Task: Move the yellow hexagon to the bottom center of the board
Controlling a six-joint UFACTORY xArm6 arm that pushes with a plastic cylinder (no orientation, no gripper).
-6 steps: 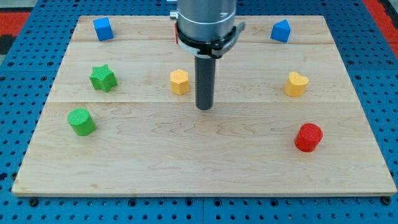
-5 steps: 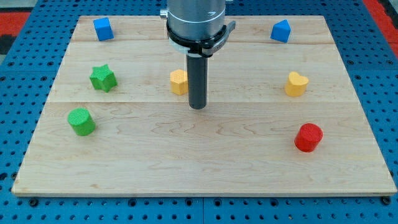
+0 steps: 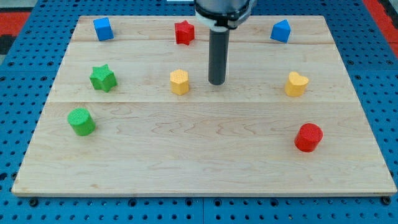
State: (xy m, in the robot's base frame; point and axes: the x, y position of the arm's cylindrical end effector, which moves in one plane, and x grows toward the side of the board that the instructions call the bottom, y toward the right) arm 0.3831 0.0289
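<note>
The yellow hexagon [image 3: 179,81] sits on the wooden board [image 3: 199,162], a little left of the middle and in the upper half. My tip [image 3: 217,83] rests on the board just to the hexagon's right, with a clear gap between them. The dark rod rises straight up to the arm's body at the view's top.
A red star [image 3: 183,32] lies above the hexagon near the top edge. A blue block [image 3: 102,28] is at top left, a blue block [image 3: 280,30] at top right. A green star [image 3: 102,78] and green cylinder [image 3: 81,121] are left. A yellow heart [image 3: 296,83] and red cylinder [image 3: 308,137] are right.
My tip has moved up and to the right, from just below-right of the yellow hexagon to level with it on its right. The red star is now uncovered. No block has moved.
</note>
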